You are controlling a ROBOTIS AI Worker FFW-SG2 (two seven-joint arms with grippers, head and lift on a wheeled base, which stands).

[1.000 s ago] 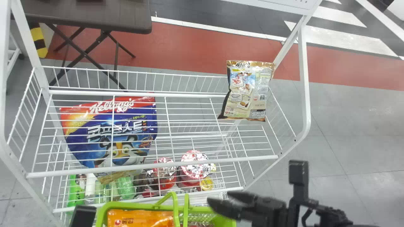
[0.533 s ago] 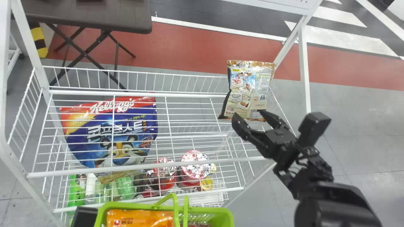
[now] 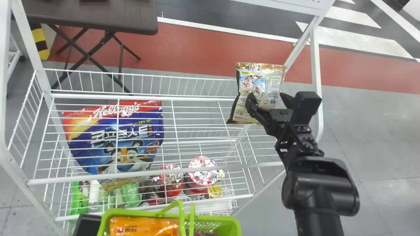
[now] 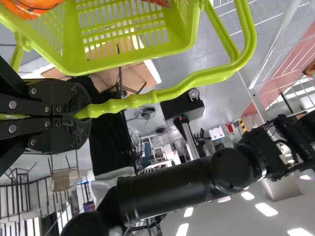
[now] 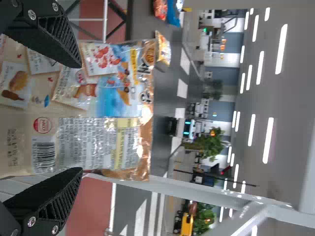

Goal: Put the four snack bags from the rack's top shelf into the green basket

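Dial centred on the rack (image 3: 317, 78), with 12 at its far side. A snack bag (image 3: 244, 83) stands on the top shelf (image 3: 157, 173) at 2 o'clock. The cereal bag (image 3: 115, 131) sits beneath the top shelf's wires at 9 o'clock. Lower down, bottles (image 3: 78, 200) occupy 8 o'clock and cups (image 3: 200, 172) 5 o'clock. At 6 o'clock, before the rack, is the basket (image 3: 233, 220), containing a pack (image 3: 144, 226) toward its own 9 o'clock side. Behind the rack, at 11 o'clock, is a tabletop (image 3: 88, 19) carrying packets (image 5: 160, 9).
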